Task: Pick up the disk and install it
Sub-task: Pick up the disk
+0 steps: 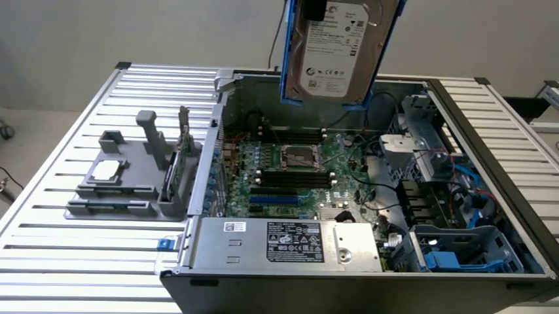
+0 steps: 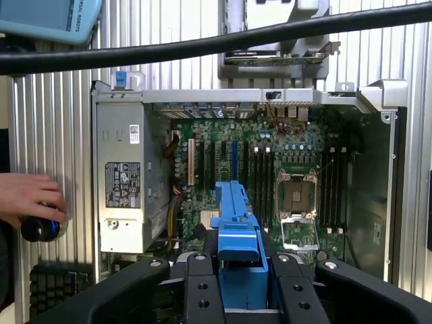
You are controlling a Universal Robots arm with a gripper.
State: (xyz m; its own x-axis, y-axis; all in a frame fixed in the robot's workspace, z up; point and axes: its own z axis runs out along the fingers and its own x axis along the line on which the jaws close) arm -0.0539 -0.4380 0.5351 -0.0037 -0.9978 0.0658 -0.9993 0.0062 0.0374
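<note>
The disk (image 1: 334, 49) hangs upright above the back of the open computer case (image 1: 218, 137), its white label facing the camera and its blue carrier frame along both edges. In the wrist view my gripper (image 2: 239, 263) is shut on the disk (image 2: 236, 216), with black fingers (image 2: 200, 283) on either side of the blue frame. Seen edge-on there, the disk sits over the motherboard (image 2: 270, 169). Its lower edge is well clear of the board.
A silver power supply box (image 1: 284, 242) lies along the case's near edge, with a drive bay with blue parts (image 1: 463, 252) beside it. A grey fixture (image 1: 131, 176) holding a small chip stands at the exterior view's left. A hand (image 2: 27, 199) rests on a dark knob. A black cable (image 2: 202, 44) crosses overhead.
</note>
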